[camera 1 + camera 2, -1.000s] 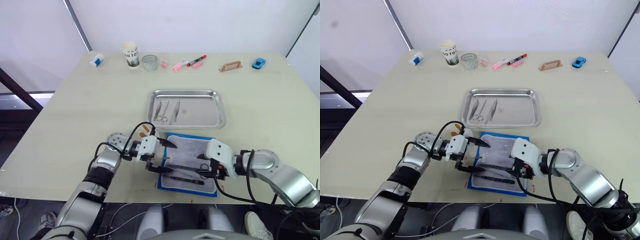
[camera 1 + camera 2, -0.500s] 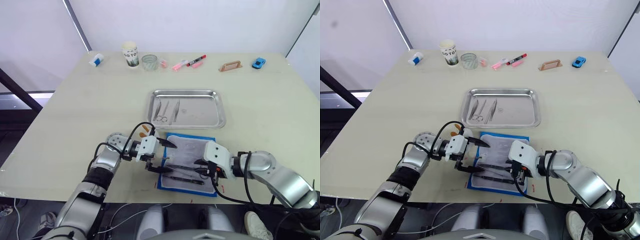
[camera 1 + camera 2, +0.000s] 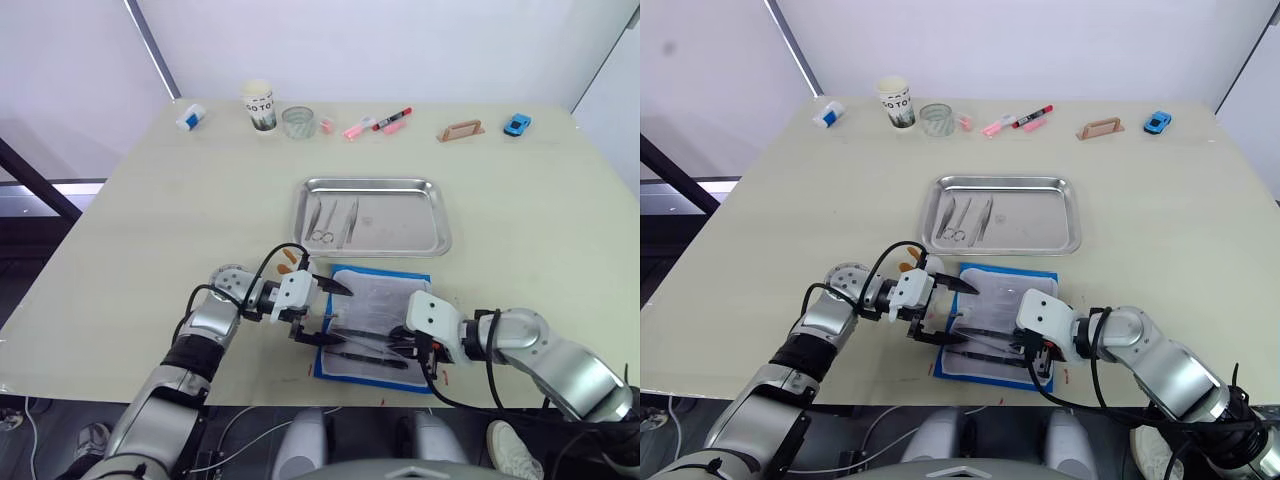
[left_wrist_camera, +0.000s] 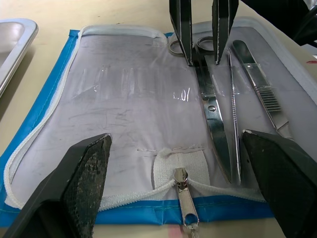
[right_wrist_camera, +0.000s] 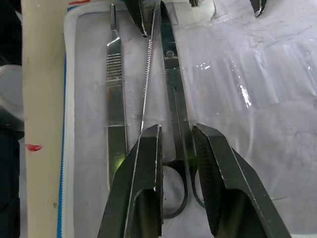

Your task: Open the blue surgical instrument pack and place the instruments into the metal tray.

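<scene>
right wrist view: right tool (image 5: 176, 148) has seemingly neared scissors (image 5: 174, 119).

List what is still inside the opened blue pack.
On the blue surgical instrument pack's pale lining lie scissors, a thin probe and a scalpel handle. The right pincer covers part of the scissors' handle rings.

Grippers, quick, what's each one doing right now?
Left gripper: open, straddling the blue surgical instrument pack.
Right gripper: open, fingers around the scissors, not clamped.
</scene>
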Available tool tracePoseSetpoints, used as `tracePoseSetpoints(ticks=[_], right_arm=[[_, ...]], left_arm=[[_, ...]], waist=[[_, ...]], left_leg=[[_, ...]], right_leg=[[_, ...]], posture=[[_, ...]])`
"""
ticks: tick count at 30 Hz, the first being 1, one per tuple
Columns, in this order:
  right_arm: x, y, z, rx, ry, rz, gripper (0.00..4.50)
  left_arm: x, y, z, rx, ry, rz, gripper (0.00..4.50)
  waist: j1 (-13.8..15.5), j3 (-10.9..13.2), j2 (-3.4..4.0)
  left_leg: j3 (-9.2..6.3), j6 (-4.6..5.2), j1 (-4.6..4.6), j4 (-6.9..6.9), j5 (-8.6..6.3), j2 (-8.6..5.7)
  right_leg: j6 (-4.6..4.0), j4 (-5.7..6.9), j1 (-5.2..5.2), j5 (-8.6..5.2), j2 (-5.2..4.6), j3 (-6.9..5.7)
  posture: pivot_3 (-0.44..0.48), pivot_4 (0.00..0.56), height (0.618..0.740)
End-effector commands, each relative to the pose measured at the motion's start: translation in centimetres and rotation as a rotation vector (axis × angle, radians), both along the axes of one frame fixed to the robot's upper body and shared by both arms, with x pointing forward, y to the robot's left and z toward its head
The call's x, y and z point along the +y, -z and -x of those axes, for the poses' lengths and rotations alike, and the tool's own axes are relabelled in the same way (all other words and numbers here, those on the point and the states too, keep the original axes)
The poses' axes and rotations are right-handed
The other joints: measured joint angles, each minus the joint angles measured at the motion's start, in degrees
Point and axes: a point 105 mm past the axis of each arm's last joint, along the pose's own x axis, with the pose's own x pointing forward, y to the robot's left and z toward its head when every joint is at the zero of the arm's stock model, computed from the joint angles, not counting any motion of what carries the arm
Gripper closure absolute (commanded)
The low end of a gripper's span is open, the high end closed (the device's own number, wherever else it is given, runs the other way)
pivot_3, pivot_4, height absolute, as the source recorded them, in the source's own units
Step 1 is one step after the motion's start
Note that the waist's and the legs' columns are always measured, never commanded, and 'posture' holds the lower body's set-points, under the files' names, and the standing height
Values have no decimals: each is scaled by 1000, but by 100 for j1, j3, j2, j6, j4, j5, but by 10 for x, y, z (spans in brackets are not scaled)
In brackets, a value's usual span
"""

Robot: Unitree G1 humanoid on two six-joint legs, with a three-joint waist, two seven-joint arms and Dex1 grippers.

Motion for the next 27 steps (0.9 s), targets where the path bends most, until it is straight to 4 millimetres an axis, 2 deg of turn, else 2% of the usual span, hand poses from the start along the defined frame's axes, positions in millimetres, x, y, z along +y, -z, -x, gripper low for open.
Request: tracePoseSetpoints(ticks=[1,10,14,19,27], right_arm=[[3,-1,-1,-33,10,-22,3461],[-2,7,-2,-40,33,-22,3461],[-4,8,-2,-35,28,-9,4436],[-7,9,-3,-47,22,10,4436],[-11,-6,-1,-38,-14,62,4436]], left_arm=[[15,33,12,145,-38,-106,0],[13,33,11,147,-34,-107,0],[14,34,11,145,-34,-109,0],[14,34,12,145,-35,-107,0],[12,35,13,142,-32,-103,0]], waist=[[-2,0,0],[-3,0,-1],[-1,0,-2],[1,0,-2],[20,5,1]], left_leg=[[0,0,0,0,0,0],[-5,0,2,0,0,0],[-5,0,2,0,0,0],[-6,0,1,0,0,0],[-6,0,-3,0,0,-3]], right_leg=[[0,0,0,0,0,0],[1,0,1,-1,4,0],[1,0,1,0,4,0],[1,0,1,0,4,0],[1,-4,0,0,0,0]], posture=[[0,150,740],[0,150,740],[0,150,740],[0,150,740],[0,150,740]])
